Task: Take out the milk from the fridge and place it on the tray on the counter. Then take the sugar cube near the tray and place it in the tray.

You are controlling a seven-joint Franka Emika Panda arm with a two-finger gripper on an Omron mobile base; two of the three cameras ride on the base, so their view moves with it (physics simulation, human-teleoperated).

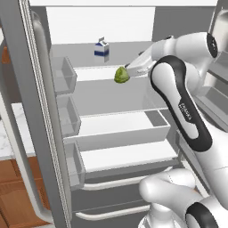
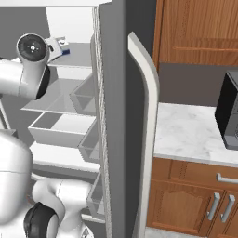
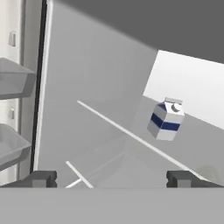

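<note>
The fridge (image 1: 116,125) stands open with its white shelves nearly bare in front of me. The milk (image 1: 101,50), a small white carton with a blue band, stands upright at the back of the top shelf. In the hand view the milk (image 3: 166,120) lies ahead and to the right, well beyond my fingertips (image 3: 42,178). My gripper (image 3: 111,179) is open with nothing between its fingers. In the left base view my wrist (image 1: 143,62) reaches into the upper shelf, right of the carton. The tray and the sugar cube are out of view.
A round green vegetable (image 1: 121,75) sits toward the back of the shelf below the milk. Clear door bins (image 1: 64,73) line the open left door. The right door (image 2: 118,116) stands between me and the counter (image 2: 186,132), which carries a dark appliance (image 2: 228,109).
</note>
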